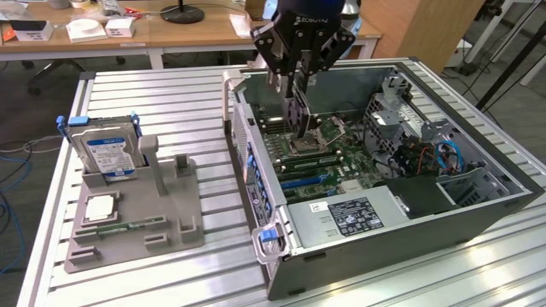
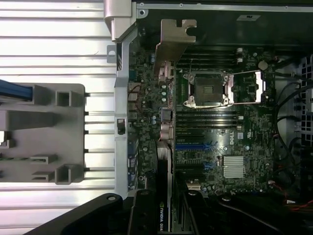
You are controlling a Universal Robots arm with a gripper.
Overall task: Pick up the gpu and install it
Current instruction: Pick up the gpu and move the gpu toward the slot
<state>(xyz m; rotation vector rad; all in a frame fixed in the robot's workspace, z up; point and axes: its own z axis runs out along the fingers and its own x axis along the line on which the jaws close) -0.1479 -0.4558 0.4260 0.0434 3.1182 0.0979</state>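
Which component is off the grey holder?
The gpu: gripped in the jaws over the motherboard; hard drive, CPU chip and memory stick sit in the holder.

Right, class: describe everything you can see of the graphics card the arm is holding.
The graphics card is a thin, dark board with a bent silver metal bracket at one end. It stands on edge, clamped by the end effector, over the motherboard inside the open computer case.

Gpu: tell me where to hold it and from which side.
Hold the gpu by its upper long edge, from straight above, as the gripper does: the card hangs on edge over the motherboard, so its lower edge and the silver bracket at one end probably need to stay free.
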